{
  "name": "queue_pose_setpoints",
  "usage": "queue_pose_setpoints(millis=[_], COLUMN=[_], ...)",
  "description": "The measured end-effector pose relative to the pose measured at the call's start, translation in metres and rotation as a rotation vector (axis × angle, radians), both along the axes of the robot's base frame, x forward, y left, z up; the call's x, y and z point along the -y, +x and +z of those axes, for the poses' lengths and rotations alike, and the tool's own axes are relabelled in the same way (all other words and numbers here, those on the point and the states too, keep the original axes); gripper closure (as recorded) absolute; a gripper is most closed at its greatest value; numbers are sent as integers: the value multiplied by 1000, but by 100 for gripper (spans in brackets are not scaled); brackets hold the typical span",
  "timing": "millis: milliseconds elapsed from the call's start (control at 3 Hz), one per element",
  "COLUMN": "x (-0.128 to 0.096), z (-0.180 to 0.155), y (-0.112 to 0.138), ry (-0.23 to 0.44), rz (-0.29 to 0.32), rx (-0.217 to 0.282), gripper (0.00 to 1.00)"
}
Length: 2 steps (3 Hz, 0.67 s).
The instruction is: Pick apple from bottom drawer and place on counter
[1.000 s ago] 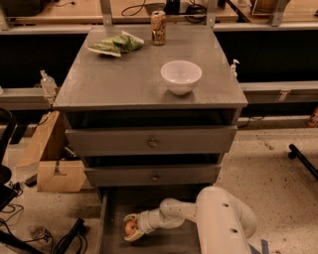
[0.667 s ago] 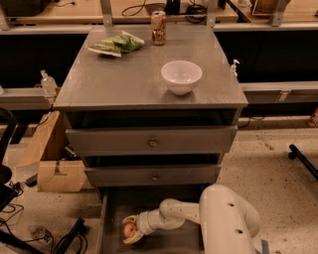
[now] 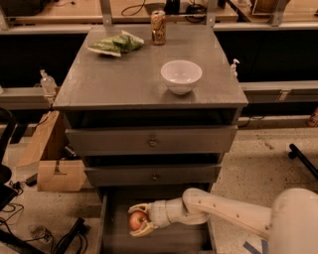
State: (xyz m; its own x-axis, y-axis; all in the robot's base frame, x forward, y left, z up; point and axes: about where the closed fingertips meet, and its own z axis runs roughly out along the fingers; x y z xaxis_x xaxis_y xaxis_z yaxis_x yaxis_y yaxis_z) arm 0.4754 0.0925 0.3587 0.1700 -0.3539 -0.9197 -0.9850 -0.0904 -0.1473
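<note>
The apple (image 3: 137, 220), small and red-orange, is held above the open bottom drawer (image 3: 115, 237) at the foot of the grey cabinet. My gripper (image 3: 139, 220) reaches over the drawer from the right on a white arm, and its two pale fingers (image 3: 142, 231) close around the apple from above and below. The counter (image 3: 124, 79), the flat grey top of the cabinet, lies above the two shut upper drawers.
On the counter stand a white bowl (image 3: 181, 76), a green snack bag (image 3: 116, 43) and a brown can (image 3: 158, 21). A cardboard box (image 3: 60, 174) and cables lie on the floor at left. A tan workbench (image 3: 129, 10) runs behind.
The arm's large white segment has shifted right in view. The gripper has lifted the apple up from the drawer.
</note>
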Motion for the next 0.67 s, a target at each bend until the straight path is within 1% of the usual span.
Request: queue_pose_setpoints(millis=[333,667], x=[29,40], z=[78,158], y=[-8,-11], ry=[17,11], rz=[-25,-26], rx=[-7,-1], gripper=[100,100])
